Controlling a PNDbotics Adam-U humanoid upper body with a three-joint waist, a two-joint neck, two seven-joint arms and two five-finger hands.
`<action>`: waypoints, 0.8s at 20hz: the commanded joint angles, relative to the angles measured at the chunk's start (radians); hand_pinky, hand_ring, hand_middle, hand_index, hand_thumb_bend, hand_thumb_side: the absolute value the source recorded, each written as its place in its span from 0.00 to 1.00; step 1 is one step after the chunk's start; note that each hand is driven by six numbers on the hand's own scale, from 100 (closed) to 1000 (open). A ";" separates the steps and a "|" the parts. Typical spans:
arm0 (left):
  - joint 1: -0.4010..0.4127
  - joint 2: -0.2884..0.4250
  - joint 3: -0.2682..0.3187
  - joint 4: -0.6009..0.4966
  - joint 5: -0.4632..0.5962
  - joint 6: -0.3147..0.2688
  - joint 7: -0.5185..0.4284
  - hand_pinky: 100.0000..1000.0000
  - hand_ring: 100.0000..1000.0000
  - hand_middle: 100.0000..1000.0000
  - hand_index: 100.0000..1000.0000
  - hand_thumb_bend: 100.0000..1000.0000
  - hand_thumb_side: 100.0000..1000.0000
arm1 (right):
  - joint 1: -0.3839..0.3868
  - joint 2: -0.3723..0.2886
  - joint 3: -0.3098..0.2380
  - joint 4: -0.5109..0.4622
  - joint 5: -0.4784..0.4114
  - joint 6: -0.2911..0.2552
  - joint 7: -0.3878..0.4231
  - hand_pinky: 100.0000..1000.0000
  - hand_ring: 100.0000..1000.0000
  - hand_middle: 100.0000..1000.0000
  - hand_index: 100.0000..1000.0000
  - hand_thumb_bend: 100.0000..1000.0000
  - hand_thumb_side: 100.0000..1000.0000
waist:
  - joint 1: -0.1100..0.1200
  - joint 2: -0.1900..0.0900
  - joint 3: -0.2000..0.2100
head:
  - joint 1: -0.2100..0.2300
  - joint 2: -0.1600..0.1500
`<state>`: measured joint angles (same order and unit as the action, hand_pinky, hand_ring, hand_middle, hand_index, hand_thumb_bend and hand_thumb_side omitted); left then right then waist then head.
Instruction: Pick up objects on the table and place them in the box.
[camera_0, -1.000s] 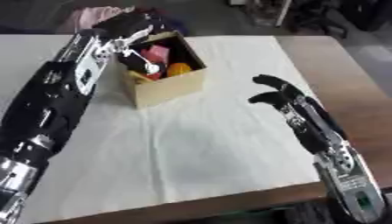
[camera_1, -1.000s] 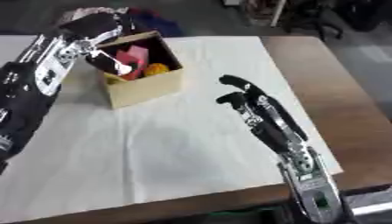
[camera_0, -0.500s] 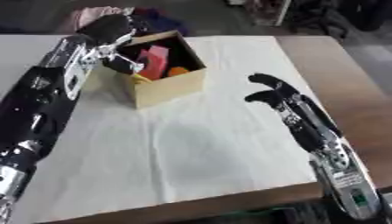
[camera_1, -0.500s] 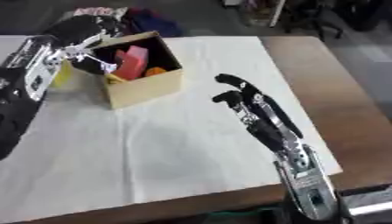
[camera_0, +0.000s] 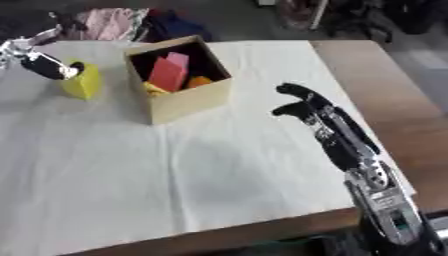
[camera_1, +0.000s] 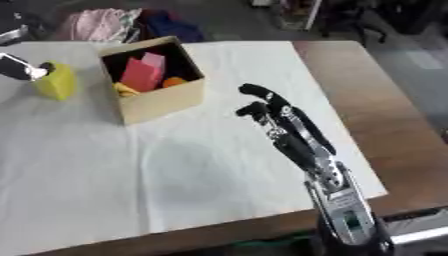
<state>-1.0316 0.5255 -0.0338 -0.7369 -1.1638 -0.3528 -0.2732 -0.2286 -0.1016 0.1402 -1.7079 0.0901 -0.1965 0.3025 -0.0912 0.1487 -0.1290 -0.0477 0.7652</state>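
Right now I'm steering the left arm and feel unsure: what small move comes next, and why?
Probably lower the left hand to the yellow block and grasp it. The hand is still above the block, which stands on the white cloth left of the open cardboard box.

Bright even light, soft shadows, slight overall blur

Wooden table (camera_0: 398, 107), brown top, mostly covered by a white cloth (camera_0: 175, 165) with fold creases. Bare wood shows right of the cloth and along the near edge. Open cardboard box (camera_0: 179, 80) stands on the cloth toward the far side, set askew; pink, red, orange and yellow pieces show inside. Yellow block (camera_0: 81, 82) stands upright on the cloth left of the box, apart from it. Near of the box the cloth is bare.
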 joint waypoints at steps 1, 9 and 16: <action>-0.034 0.004 0.035 0.028 -0.033 0.054 0.022 0.83 0.76 0.82 0.92 0.17 0.18 | -0.008 -0.017 -0.007 -0.009 -0.006 0.001 -0.002 0.86 0.72 0.89 0.92 0.00 0.81 | 0.001 -0.012 -0.003 | -0.001 0.005; -0.032 -0.041 0.052 0.080 -0.107 0.186 0.112 0.81 0.75 0.82 0.92 0.14 0.30 | -0.011 -0.011 -0.006 -0.009 -0.011 0.002 -0.001 0.86 0.72 0.89 0.92 0.00 0.81 | 0.000 -0.010 -0.013 | 0.000 0.005; -0.014 -0.060 0.032 0.101 -0.106 0.307 0.141 0.79 0.73 0.81 0.92 0.13 0.34 | -0.013 -0.010 -0.006 -0.010 -0.015 0.003 0.000 0.86 0.72 0.89 0.92 0.00 0.82 | -0.001 -0.007 -0.014 | -0.003 0.005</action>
<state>-1.0280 0.4551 0.0026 -0.6289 -1.2707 -0.0669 -0.1374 -0.2291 -0.1016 0.1398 -1.7076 0.0803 -0.1950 0.3039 -0.0912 0.1487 -0.1418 -0.0474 0.7652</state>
